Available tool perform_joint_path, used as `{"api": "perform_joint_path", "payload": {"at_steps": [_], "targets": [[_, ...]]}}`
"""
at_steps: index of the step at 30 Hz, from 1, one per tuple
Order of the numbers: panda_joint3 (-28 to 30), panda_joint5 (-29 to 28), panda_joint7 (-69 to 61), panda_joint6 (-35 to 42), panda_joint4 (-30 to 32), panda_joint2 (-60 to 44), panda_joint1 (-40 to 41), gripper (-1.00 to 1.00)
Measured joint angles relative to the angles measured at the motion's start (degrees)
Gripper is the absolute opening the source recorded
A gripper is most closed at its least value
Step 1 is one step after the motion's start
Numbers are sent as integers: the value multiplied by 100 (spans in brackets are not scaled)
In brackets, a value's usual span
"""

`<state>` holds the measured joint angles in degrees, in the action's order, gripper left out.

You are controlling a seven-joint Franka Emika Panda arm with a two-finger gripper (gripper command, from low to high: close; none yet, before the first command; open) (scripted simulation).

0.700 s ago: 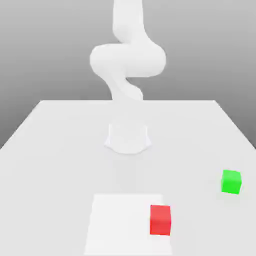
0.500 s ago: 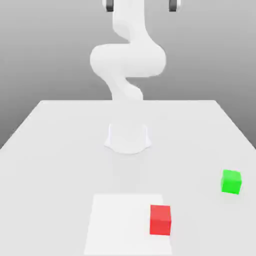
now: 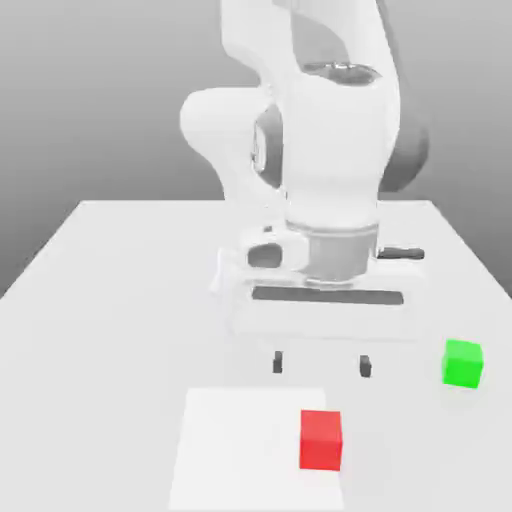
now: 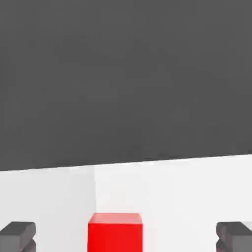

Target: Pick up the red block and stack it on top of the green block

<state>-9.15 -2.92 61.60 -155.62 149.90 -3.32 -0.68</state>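
- Nearest me, the red block [image 3: 320, 441] sits upright at the edge of a flat white square [image 3: 240, 450] on the worktop [image 3: 110, 370]; I'll place everything else by this block.
- The white square reaches out from the block toward the exterior view's left.
- Higher than the block, and seemingly a bit behind it, hangs the end effector [image 3: 321, 364], open wide with nothing between its fingers. In the hand view the block lies nearer one finger than the other.
- Farther back than the block, toward the exterior view's right and well apart from it, the green block [image 3: 462, 364] stands with its top free.
- Behind them all rises the white robot arm [image 3: 335, 150].
- I'd call this the approach to the pick. Next, I reckon, it must centre over the red block, sink with fingers either side, then close.
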Motion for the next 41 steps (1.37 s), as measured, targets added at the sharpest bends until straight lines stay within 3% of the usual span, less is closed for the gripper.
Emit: {"api": "perform_joint_path", "payload": {"at_steps": [6,7,14,20,31,34,38,39,41], "targets": [[281,-353,341,-946,-45,-1242,-233,0],[350,-413,387,-1082,-68,-1404,-290,-100],[351,-432,405,-1101,-70,-1422,-289,-100],[49,30,42,-212,101,-355,-183,-100],[-1336,526,-908,340,439,565,-2637,-100],[-1356,226,-760,68,454,289,-2797,-100],[-1054,-624,-158,-604,416,-488,-2880,-100],[-982,-748,-69,-702,411,-601,-2928,100],[-982,-748,-69,-702,411,-601,-2928,100]]}}
